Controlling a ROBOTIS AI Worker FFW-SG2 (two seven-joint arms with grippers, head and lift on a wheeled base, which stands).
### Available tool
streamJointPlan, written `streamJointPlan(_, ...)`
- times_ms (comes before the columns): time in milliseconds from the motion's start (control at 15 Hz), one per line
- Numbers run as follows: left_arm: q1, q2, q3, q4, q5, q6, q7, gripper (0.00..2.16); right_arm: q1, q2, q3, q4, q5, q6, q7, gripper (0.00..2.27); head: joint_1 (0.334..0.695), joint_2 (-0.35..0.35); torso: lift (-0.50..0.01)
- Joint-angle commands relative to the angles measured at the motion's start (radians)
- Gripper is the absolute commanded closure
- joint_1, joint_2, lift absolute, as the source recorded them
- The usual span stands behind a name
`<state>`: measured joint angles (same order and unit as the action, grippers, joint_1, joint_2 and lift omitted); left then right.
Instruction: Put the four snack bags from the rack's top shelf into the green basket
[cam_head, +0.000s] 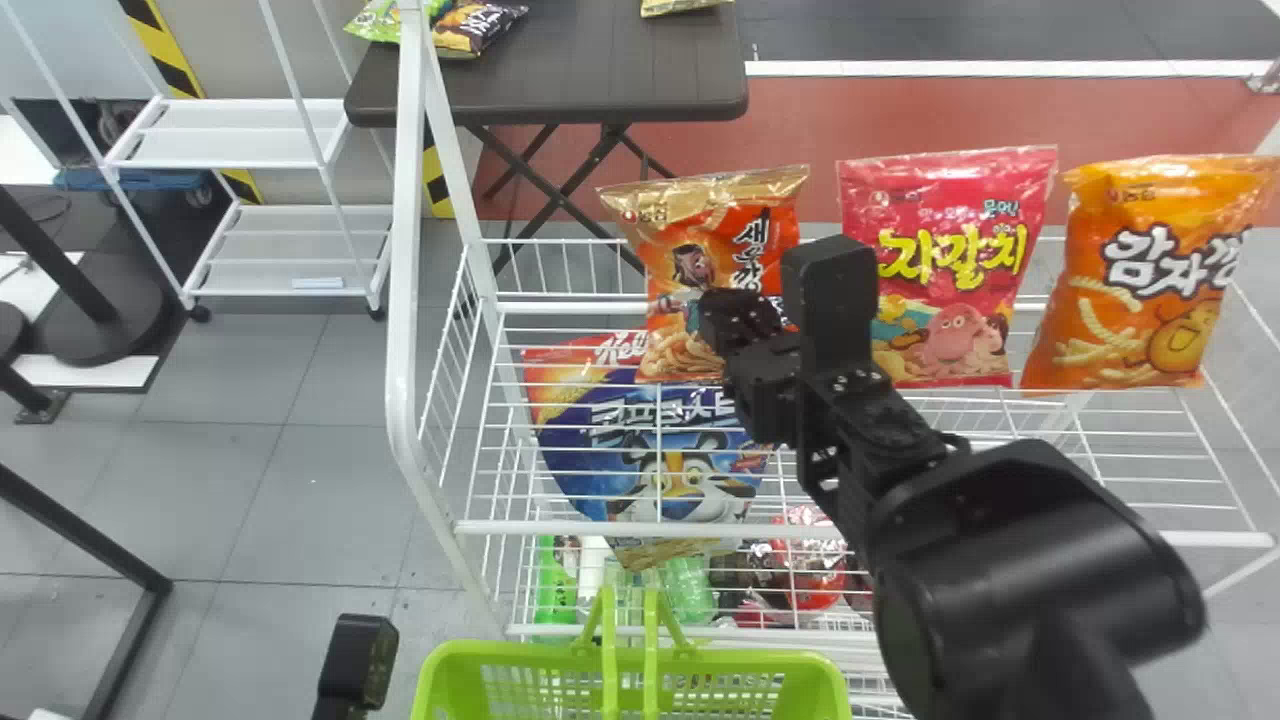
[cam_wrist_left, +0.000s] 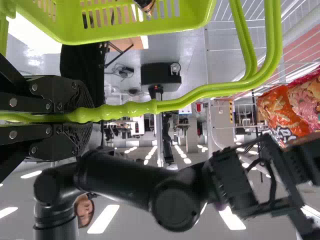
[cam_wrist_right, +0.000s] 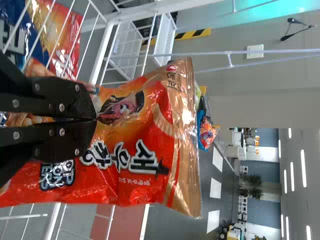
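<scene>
Right gripper on the gold-topped snack bag, basket waiting below

Head view: from the green basket (cam_head: 520, 655), the gold-topped snack bag (cam_head: 665, 265) stands at 12 o'clock on the rack's top shelf (cam_head: 860, 528), with the right gripper (cam_head: 714, 310) at its face. The pink octopus-printed bag (cam_head: 940, 345) is at 1 o'clock, the orange potato-printed bag (cam_head: 1120, 300) at 2.

Left wrist view: the left gripper (cam_wrist_left: 86, 116) is clamped round the basket's handle (cam_wrist_left: 200, 97). A packet's corner (cam_wrist_left: 145, 5) shows inside the basket, probably the first of the four.

Right wrist view: that arm's fingers are drawn together, apparently pinching the bag's film; how firmly, I cannot tell. The step in hand looks like securing this bag. Next calls for lifting it clear of the wires, then carrying it towards 6 o'clock and letting go above the basket.
</scene>
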<state>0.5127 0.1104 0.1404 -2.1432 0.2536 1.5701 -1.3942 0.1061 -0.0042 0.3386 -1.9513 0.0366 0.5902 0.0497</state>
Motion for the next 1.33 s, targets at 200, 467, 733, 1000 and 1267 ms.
streamJointPlan(200, -0.020, -0.005, -0.002, 0.002, -0.002, 0.001, 0.009, 2.14, 0.208, -0.100, -0.007, -0.374, -0.043, 0.179, 0.004, 2.01, 0.695, 0.052, 0.000)
streamJointPlan(467, -0.039, -0.003, 0.007, 0.008, -0.002, 0.001, 0.026, 2.14, 0.434, -0.198, -0.055, -0.661, -0.121, 0.437, 0.004, 2.01, 0.695, 0.016, 0.000)
streamJointPlan(733, -0.029, -0.011, 0.022, 0.013, -0.002, 0.001, 0.029, 2.14, 0.534, -0.258, -0.122, -0.816, -0.221, 0.823, -0.005, 2.01, 0.695, -0.049, 0.000)
streamJointPlan(1000, -0.031, -0.012, 0.022, 0.013, 0.000, 0.001, 0.034, 2.14, 0.575, -0.258, -0.184, -0.793, -0.388, 0.982, -0.011, 2.01, 0.695, -0.130, 0.000)
streamJointPlan(1267, -0.031, -0.012, 0.002, 0.008, -0.002, 0.001, 0.040, 2.14, 0.546, -0.229, -0.148, -0.676, -0.469, 0.897, 0.002, 2.01, 0.695, -0.094, 0.000)
